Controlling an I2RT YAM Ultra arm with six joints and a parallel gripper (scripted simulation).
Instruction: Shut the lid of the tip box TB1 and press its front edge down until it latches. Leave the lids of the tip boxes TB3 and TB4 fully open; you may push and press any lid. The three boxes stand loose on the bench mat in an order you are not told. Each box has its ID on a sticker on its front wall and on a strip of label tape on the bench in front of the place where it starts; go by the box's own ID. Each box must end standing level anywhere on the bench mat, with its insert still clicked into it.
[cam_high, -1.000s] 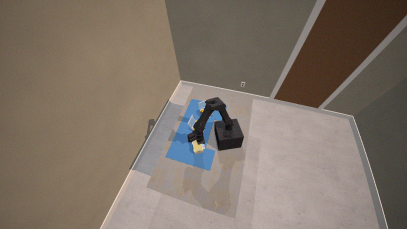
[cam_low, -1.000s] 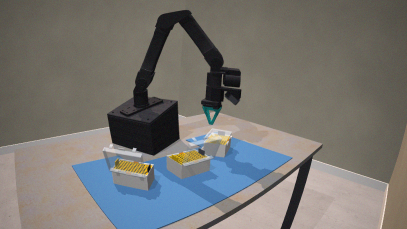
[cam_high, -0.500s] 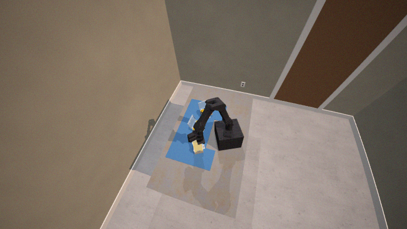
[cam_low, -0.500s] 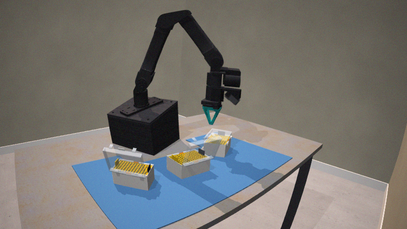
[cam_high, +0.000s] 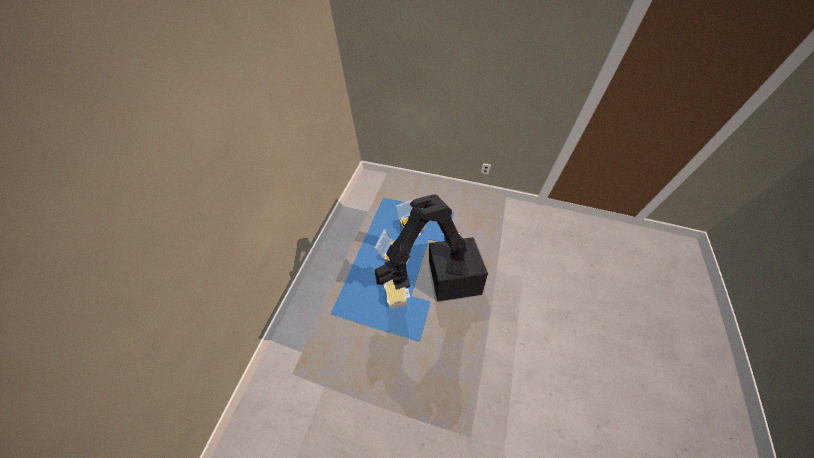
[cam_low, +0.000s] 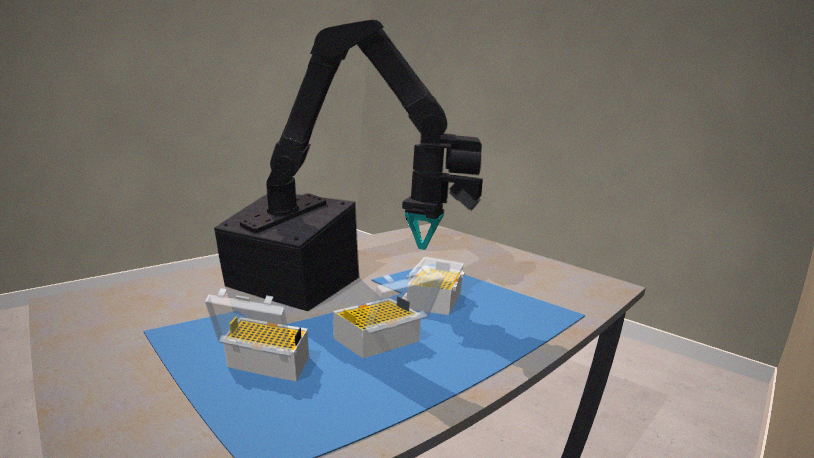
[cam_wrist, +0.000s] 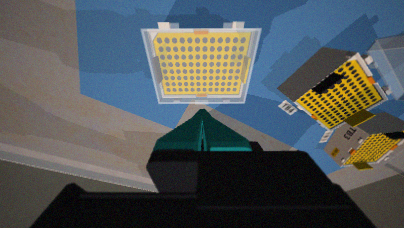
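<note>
Progress check: gripper (cam_low: 422, 244) shut tight, empty, hovering above end box (cam_low: 435, 281), presumably TB1. Lid seemingly down; latching unconfirmed. Middle box (cam_low: 375, 333) and near box (cam_low: 264, 350) open.

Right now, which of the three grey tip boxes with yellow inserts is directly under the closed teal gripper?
The box at the far end of the row, farthest from the other two; the gripper hovers above it, empty.
</note>
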